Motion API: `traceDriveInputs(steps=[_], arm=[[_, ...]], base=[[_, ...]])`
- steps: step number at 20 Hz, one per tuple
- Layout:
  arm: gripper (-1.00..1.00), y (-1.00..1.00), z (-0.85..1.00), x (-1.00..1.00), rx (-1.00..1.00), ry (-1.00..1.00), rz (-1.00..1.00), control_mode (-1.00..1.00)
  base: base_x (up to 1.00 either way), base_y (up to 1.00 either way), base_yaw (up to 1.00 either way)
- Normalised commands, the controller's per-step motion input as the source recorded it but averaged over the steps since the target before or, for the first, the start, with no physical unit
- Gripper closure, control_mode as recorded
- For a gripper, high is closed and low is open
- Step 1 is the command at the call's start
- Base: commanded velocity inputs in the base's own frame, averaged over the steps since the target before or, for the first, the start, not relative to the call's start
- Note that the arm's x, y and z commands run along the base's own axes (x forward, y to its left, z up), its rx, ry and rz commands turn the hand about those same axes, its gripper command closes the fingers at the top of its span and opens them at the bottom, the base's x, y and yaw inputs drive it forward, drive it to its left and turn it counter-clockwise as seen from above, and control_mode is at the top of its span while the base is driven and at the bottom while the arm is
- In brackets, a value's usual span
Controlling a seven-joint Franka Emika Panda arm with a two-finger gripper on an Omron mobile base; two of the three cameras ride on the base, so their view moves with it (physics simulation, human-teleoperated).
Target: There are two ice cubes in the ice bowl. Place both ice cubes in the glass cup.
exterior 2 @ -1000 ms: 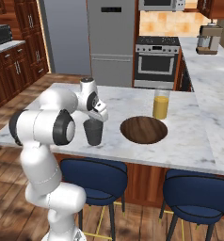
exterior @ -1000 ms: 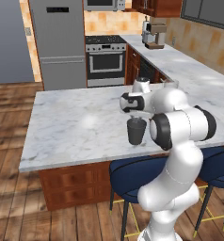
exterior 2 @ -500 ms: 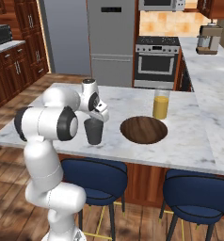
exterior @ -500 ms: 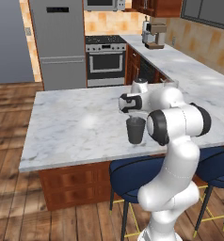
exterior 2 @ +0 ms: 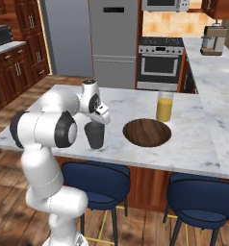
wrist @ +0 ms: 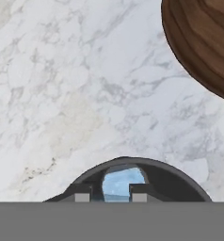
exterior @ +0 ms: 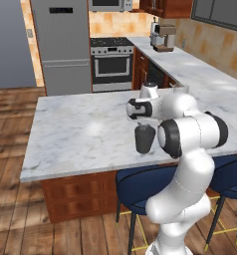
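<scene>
Currently, the fingers (wrist: 131, 192) hold an ice cube (wrist: 122, 182) over the glass cup (wrist: 175, 181) at bottom center; the ice bowl (exterior 2: 146, 132) appears empty, so release remains.

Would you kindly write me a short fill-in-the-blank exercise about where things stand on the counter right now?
1. The gripper hangs directly above the dark grey ____.
2. The pale blue thing between the fingertips is an ____.
3. The tall glass behind the brown bowl holds ____ liquid.
4. The cup stands on the ____ counter.

Missing words: cup; ice cube; orange; marble
</scene>
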Motion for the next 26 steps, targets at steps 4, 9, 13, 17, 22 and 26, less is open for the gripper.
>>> traceDriveInputs(steps=[4,9,13,17,22,26], arm=[[1.0,0.0,0.0,-0.25,0.0,-0.04,0.0,-1.0],[1.0,0.0,0.0,0.0,-0.02,-0.11,0.0,-1.0],[-1.0,0.0,0.0,-0.06,0.0,-0.03,0.0,-1.0],[-1.0,0.0,0.12,-0.07,0.0,-0.06,0.0,-1.0],[-1.0,0.0,0.36,-0.31,0.0,-0.13,0.0,-1.0],[-1.0,0.0,0.04,-0.98,-0.1,-0.29,0.11,-1.0]], base=[[0.0,0.0,0.0],[0.0,0.0,0.0],[0.0,0.0,0.0],[0.0,0.0,0.0],[0.0,0.0,0.0],[0.0,0.0,0.0]])
